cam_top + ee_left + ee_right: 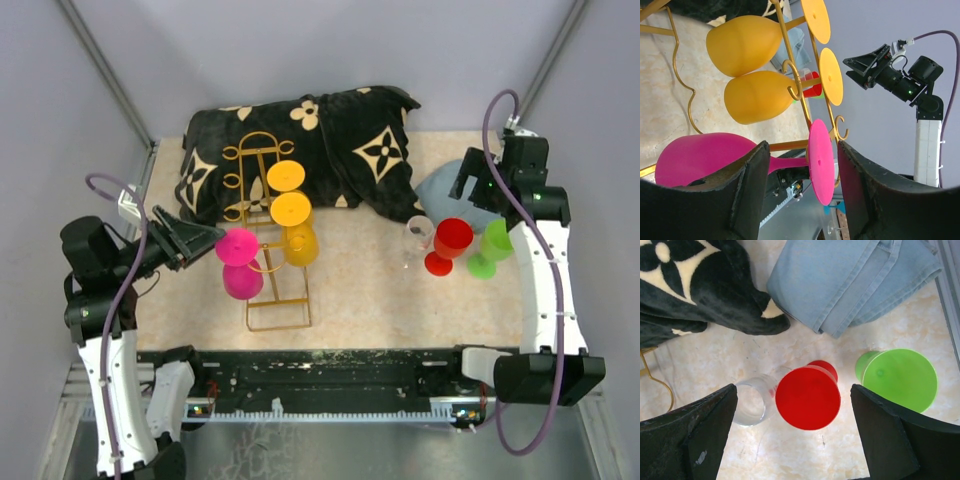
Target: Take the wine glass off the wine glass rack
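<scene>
The gold wire wine glass rack stands left of centre, its far end on the black cloth. A pink wine glass hangs at its near end, with two orange glasses behind it. My left gripper is open just left of the pink glass's base. In the left wrist view the pink base disc and stem stand between my open fingers, nearer the right one and touching neither. The rack rails run past the orange glasses. My right gripper is open and empty above the red glass.
A black floral cloth lies at the back. A folded blue denim cloth lies at the back right. Red, green and clear glasses stand on the table at the right, below the right gripper.
</scene>
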Controlling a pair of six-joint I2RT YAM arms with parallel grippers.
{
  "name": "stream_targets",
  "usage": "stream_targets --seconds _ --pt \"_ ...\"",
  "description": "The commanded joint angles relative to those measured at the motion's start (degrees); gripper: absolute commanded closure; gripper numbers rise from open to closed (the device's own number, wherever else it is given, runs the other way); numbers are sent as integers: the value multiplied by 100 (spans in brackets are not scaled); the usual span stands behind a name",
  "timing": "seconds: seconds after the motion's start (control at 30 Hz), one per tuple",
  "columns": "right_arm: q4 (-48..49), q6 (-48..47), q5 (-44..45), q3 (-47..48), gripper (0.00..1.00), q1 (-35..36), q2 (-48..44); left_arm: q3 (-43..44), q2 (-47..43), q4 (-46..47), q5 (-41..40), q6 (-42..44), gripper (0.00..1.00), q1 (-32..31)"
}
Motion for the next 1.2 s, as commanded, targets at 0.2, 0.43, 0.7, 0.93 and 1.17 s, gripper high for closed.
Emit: stream_targets --seconds 0.2,0.43,0.7,0.93,1.17 --pt "296 -94 21 350 4 137 116 165 -136 -144 122 119 43 61" --pt "314 -103 29 300 4 186 137 241 -184 -429 125 333 45 61" --pt "348 -94 14 132 3 228 82 383 -294 -753 92 489 52 61" --pt "366 -85 -24 150 3 252 104 460 -334 -877 20 551 62 61" --pt "353 -85 -14 142 3 257 78 348 -361 -831 59 523 69 66"
